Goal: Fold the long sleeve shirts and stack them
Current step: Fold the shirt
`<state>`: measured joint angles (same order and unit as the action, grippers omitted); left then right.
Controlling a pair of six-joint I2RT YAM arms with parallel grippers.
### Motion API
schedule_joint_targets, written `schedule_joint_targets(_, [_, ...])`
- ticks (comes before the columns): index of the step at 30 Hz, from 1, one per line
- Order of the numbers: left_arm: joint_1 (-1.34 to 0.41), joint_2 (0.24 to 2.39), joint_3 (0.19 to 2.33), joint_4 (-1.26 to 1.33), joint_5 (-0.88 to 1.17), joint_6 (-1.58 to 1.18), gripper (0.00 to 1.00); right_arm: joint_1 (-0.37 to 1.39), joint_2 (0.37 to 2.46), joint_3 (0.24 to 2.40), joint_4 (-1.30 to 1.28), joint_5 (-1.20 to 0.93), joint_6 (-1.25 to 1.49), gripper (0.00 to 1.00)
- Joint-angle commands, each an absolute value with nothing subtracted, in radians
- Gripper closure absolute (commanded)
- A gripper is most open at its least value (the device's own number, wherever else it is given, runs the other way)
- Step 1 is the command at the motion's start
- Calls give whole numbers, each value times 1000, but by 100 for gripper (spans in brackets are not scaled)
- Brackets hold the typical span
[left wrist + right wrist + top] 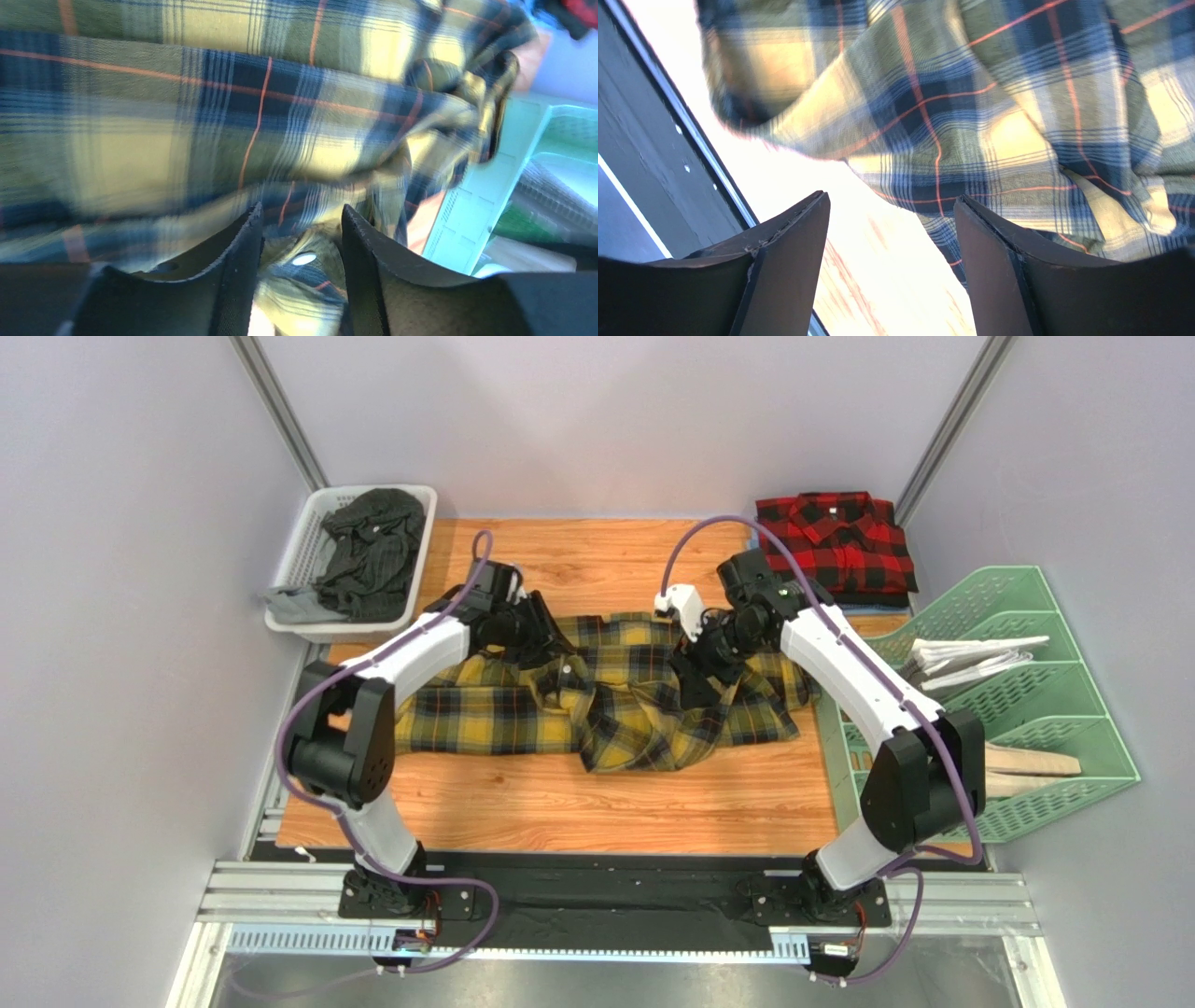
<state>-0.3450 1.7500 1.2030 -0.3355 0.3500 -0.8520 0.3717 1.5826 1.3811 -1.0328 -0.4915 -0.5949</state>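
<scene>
Wooden tabletop (pixel 561 812) between grey walls (pixel 126 588) bears yellow shirt (pixel 631 707).

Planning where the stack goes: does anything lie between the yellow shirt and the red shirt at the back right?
Nothing on the table does. The yellow shirt lies crumpled mid-table with both claws at it, left claw and right claw. Between it and the folded red shirt bare wood of the table shows, with the right arm above it.

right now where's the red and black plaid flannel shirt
In the top external view the folded red and black plaid flannel shirt lies at the table's far right corner, behind the green plastic file rack.
</scene>
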Motion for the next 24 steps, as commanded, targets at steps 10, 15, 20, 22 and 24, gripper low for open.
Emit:
schedule_joint_targets(10, [89,1447,1207,-445,813,-229,35,678,1410,1073,-750,-309,-779,16])
schedule_joint_targets(15, [103,1300,1161,-279,730,-92,1,778,1459,979,-606,-223,-787,16])
schedule_joint_targets(20, [104,1278,1215,-406,741,64,1,804,1583,991,-511,-157,-755,17])
schedule_joint_targets(22, [106,1304,1259,-501,745,92,4,805,1639,1002,-502,-124,-756,24])
schedule_joint_targets(24, [120,1305,1250,-509,770,92,7,804,1663,1011,-486,-95,-756,35])
